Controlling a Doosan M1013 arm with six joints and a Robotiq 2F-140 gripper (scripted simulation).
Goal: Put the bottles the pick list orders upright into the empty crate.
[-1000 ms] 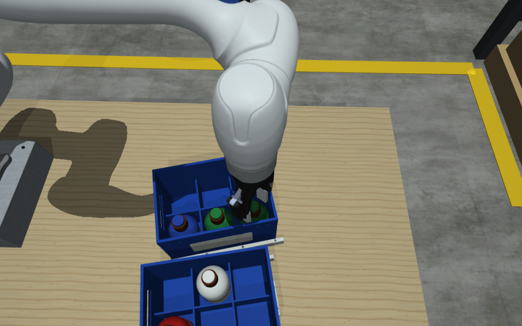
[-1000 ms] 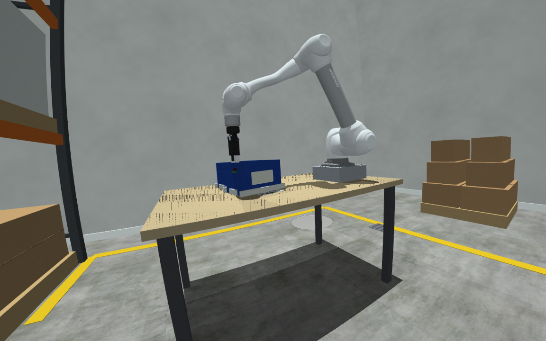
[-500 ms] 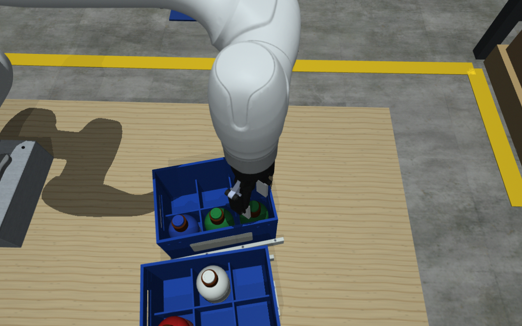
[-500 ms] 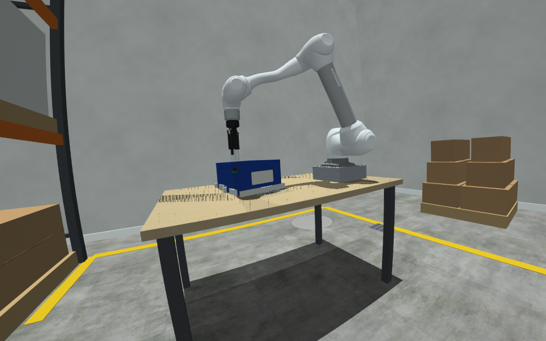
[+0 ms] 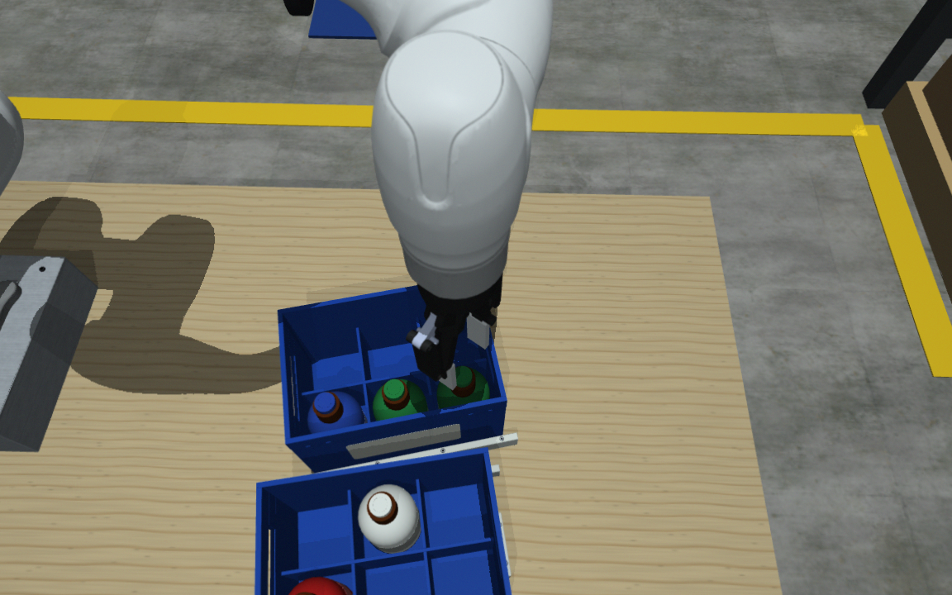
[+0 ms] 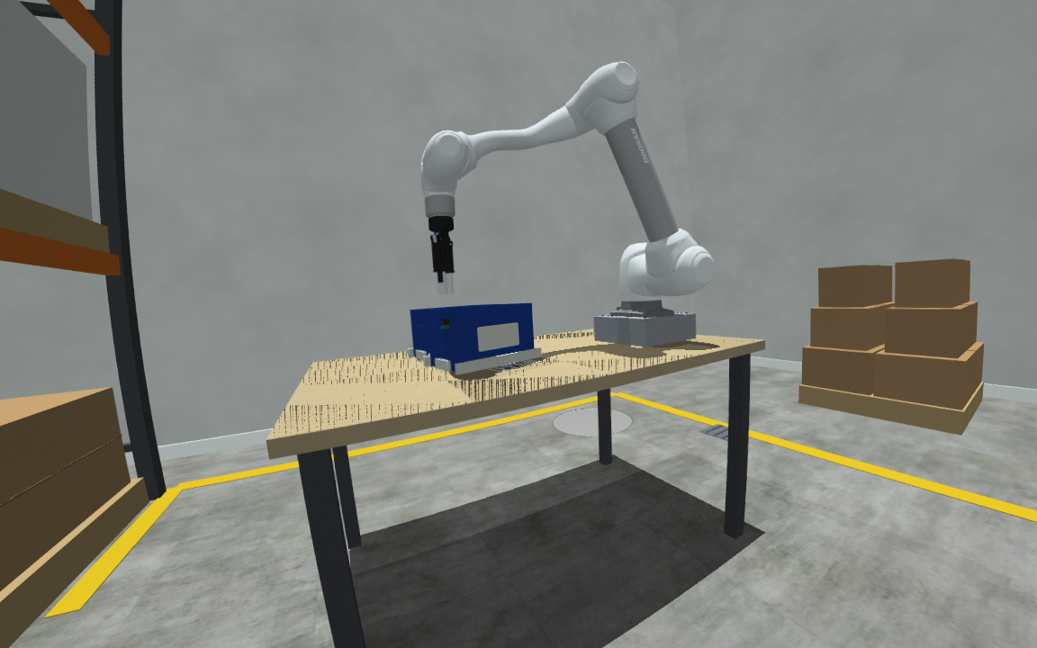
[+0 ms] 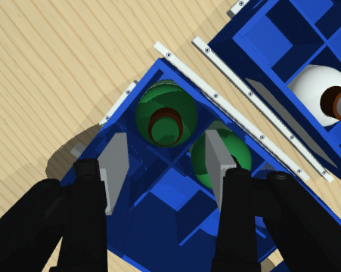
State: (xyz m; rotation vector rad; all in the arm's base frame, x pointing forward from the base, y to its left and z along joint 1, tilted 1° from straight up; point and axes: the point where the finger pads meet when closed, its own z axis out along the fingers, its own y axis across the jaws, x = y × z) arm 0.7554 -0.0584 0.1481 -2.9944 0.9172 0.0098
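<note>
Above the receiving crate (image 5: 392,433) the gripper (image 5: 444,354) is hovering part-open, gripping nothing; one blue bottle (image 5: 332,411) and two green bottles (image 5: 397,398) are standing inside.

From high up, we are looking down close at the table (image 5: 612,296) and two blue crates. From far away in the room, we are looking across at the whole arm (image 6: 635,161). From the wrist, we are looking straight down, very near. All three are seeing the receiving crate.
</note>
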